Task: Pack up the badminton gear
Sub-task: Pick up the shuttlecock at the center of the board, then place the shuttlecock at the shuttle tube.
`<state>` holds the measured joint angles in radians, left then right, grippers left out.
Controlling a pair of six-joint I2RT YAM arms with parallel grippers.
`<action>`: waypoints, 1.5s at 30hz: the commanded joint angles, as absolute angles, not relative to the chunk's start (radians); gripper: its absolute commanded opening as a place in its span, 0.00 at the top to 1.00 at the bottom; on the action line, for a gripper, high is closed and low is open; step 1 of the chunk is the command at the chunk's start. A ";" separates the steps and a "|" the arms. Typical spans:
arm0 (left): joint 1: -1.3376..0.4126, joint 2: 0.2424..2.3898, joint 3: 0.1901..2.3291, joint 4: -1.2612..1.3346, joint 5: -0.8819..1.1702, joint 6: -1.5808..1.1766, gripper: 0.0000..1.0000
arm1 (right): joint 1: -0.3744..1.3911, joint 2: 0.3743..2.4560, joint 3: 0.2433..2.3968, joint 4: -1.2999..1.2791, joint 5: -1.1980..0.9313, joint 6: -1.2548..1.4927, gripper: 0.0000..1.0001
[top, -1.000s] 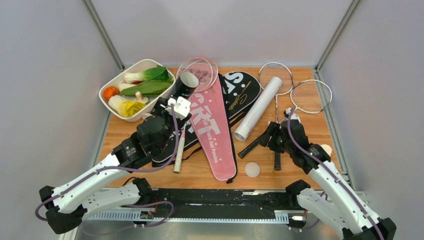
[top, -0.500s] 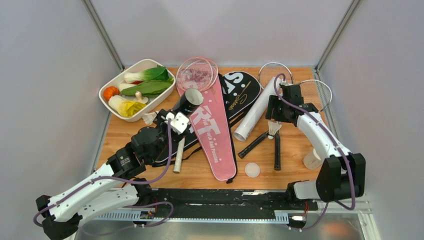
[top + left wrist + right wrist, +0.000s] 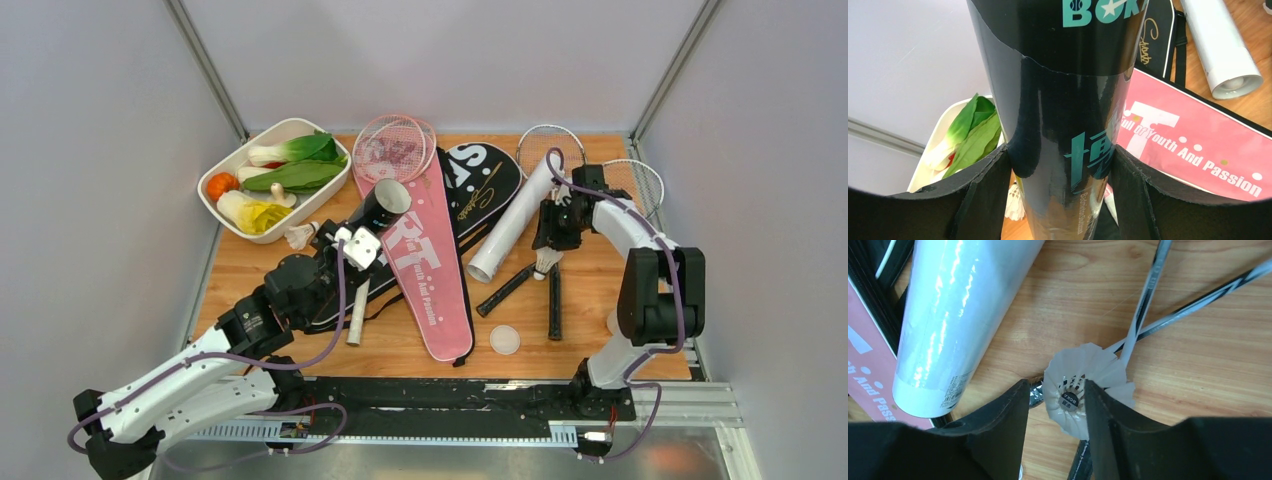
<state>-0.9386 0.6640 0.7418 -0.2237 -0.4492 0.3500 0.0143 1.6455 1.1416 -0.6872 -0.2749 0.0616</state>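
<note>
Clamping the slick black tube (image 3: 1068, 125) around its barrel was the left pincer (image 3: 1060, 165). The right pincer (image 3: 1055, 387) straddled a crushable-looking shuttlecock (image 3: 1068, 401), safest taken by its cork; gripped or not, I couldn't tell.

Teal-lettered black tube (image 3: 1063, 125), white tube (image 3: 958, 305), white-lettered pink cover (image 3: 425, 270), white shuttlecock (image 3: 1075, 375)
</note>
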 commanded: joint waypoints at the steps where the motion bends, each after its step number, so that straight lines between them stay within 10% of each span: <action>1: -0.936 0.650 0.740 -0.146 -0.446 0.374 1.00 | 0.013 1.658 1.187 -0.718 -0.332 0.017 0.59; 7: -0.936 0.656 0.744 -0.141 -0.445 0.363 1.00 | 0.012 1.577 1.218 -0.751 -0.329 0.038 1.00; 19: -0.936 0.745 0.945 -0.345 -0.318 0.231 1.00 | 0.240 1.293 1.653 -0.688 -0.406 0.065 1.00; 45: -0.937 0.844 1.062 -0.477 -0.163 0.214 1.00 | 0.831 1.176 1.481 -0.318 -0.337 0.087 1.00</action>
<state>-0.9386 0.8680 1.0111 -0.5343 -0.1814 0.2314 0.7979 1.1770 1.5051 -0.3805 -0.3912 0.0845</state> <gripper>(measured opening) 0.729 0.007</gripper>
